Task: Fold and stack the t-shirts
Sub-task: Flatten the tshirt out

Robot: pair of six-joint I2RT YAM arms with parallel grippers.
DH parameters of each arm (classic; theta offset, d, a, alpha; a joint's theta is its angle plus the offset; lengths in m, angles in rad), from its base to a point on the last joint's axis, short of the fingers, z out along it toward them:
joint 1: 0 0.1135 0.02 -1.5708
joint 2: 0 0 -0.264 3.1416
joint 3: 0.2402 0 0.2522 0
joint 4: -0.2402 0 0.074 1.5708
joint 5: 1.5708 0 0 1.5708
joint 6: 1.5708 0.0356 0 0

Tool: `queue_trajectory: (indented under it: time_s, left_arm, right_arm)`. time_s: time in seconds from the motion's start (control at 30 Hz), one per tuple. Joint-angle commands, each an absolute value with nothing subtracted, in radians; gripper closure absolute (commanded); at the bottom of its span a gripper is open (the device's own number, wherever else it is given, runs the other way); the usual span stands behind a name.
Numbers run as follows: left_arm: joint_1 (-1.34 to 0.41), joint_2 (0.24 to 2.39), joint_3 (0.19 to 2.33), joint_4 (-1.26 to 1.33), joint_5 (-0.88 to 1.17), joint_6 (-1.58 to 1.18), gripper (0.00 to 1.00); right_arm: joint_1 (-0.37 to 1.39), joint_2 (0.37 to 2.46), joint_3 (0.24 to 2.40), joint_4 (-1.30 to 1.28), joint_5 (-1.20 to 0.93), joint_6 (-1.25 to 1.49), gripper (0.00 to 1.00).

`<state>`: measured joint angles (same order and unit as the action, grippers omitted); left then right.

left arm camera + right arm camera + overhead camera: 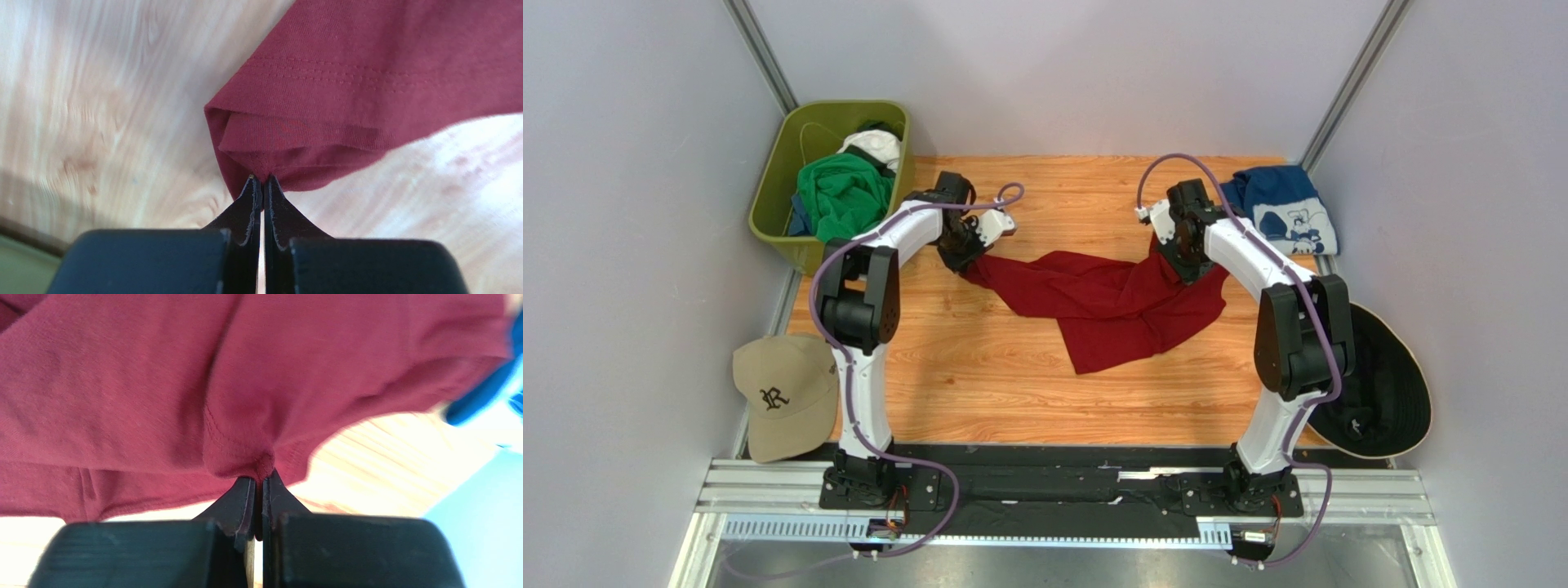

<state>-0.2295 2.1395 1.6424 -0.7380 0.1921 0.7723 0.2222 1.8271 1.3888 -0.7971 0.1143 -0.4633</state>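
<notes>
We log the large plain dark red cloth t-shirt (1112,306) first. It is strung across the middle of the light wooden tabletop (952,380) and pinched at both ends. Its middle sags toward the arm bases in a creased, crumpled mass.

Left end: the left gripper (262,180) has its jaws pressed tight on a hem corner. The cloth there is doubled over itself, and a double stitch line runs along the hem just past the pinch.

Right end: the right gripper (263,474) has its jaws closed on a small bunch of the same shirt beside a seam. Loose folds hang around the pinch.

Other items, left to right, all placed against the red shirt:
- A tan baseball cap (783,398) with a dark embroidered letter lies well to its left, nearer the arm bases, at the table's left edge.
- An olive-green plastic bin (772,190) stands left and behind, apart from it. The bin holds a rumpled bright green t-shirt (840,196) with a white cloth on top.
- A folded navy-blue t-shirt with white cartoon print (1280,208) lies right and behind, near the right end and not touching it in the top view.
- A black wide-brimmed hat (1388,392) lies to the right and nearer, overhanging the table's right edge.

Open room: we see bare wood behind the shirt between the two grippers, and a wide bare band in front of it.
</notes>
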Motion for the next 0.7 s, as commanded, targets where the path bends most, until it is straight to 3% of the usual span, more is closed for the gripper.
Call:
queue_trajectory:
  time_s: [0.0,0.23,0.67]
  left_arm:
    - [-0.225,1.948,1.605,-0.687,0.172,0.69,1.0]
    - [-0.225,1.708,1.67,-0.657,0.131,0.585,1.0]
    - [-0.225,1.471,1.804,-0.608,-0.08,0.56,1.0]
  right_arm:
    - [0.222,1.718,1.521,-0.82,0.211,-0.448,1.0]
    - [0.224,1.644,1.742,-0.9,0.296,-0.462,1.0]
    - [0.158,1.601,2.037,-0.92,0.486,-0.603,1.0]
